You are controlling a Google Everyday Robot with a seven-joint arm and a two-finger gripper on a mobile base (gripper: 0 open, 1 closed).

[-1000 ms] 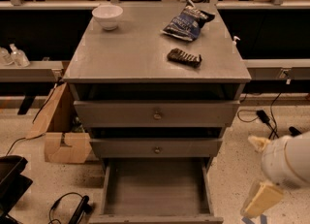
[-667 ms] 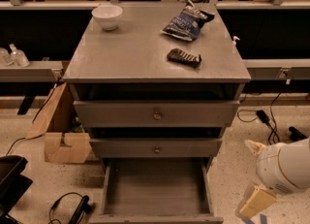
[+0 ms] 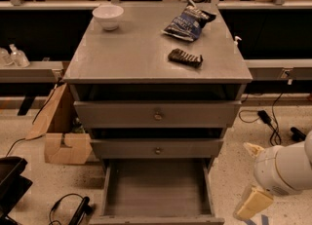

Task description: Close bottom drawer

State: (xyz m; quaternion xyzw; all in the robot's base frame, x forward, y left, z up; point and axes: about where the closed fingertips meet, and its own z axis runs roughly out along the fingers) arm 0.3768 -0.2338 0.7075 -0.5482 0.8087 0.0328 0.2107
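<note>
Bottom drawer (image 3: 156, 190) is sitting at bottom centre of frame, pulled well out of the grey cabinet (image 3: 122, 58). It's showing a plain grey box-shaped tray with low side walls. Its front panel is running along the very bottom edge of frame, mostly cut off, so the knob isn't showing.

Gripper (image 3: 242, 180) is hanging at lower right, beside the drawer's right wall and apart from it. It's sitting low over the speckled floor (image 3: 229, 170). Its two beige fingers (image 3: 253, 203) are spread apart and gripping nothing.

Above the open tray, the middle drawer (image 3: 122, 148) and the wider top drawer (image 3: 122, 114) are sitting flush, each showing a small round knob at centre.

A cardboard box (image 3: 66, 146) is leaning at the cabinet's left side.

On the cabinet top, a dark snack packet (image 3: 185, 57) is lying right of centre. A blue chip bag (image 3: 189, 23) is lying behind it. A white bowl (image 3: 107, 16) is sitting at the far left corner.
</note>
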